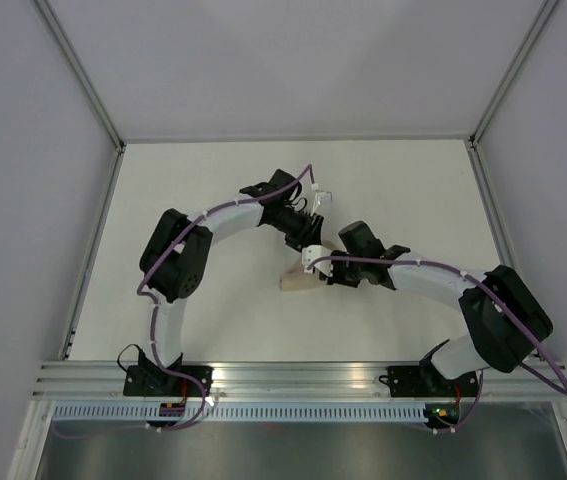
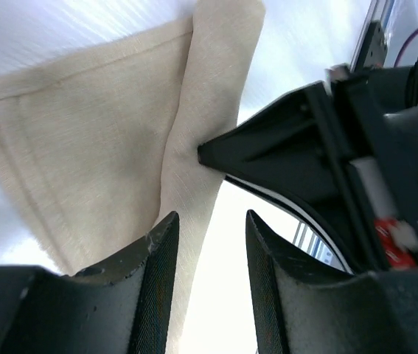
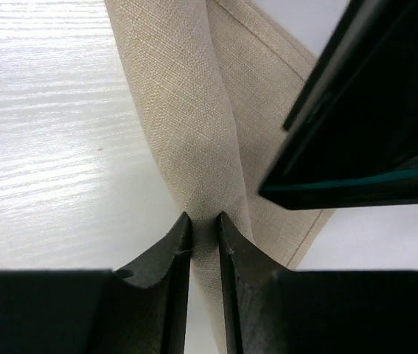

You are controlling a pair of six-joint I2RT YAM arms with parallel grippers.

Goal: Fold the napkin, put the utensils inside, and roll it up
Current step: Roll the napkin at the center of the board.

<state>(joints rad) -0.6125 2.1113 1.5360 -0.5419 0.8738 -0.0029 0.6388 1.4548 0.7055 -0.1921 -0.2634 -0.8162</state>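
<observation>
The napkin (image 3: 194, 110), a beige woven sheet with stitched hems, lies near the middle of the white table (image 1: 193, 170), slightly toward its near edge. The right gripper (image 3: 205, 225) is clamped on a raised fold of it. The left gripper (image 2: 210, 243), jaws apart and holding nothing, hangs just beside that fold.

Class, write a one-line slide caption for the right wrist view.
Right gripper pinches a raised fold of the tan napkin on the white table.
</observation>
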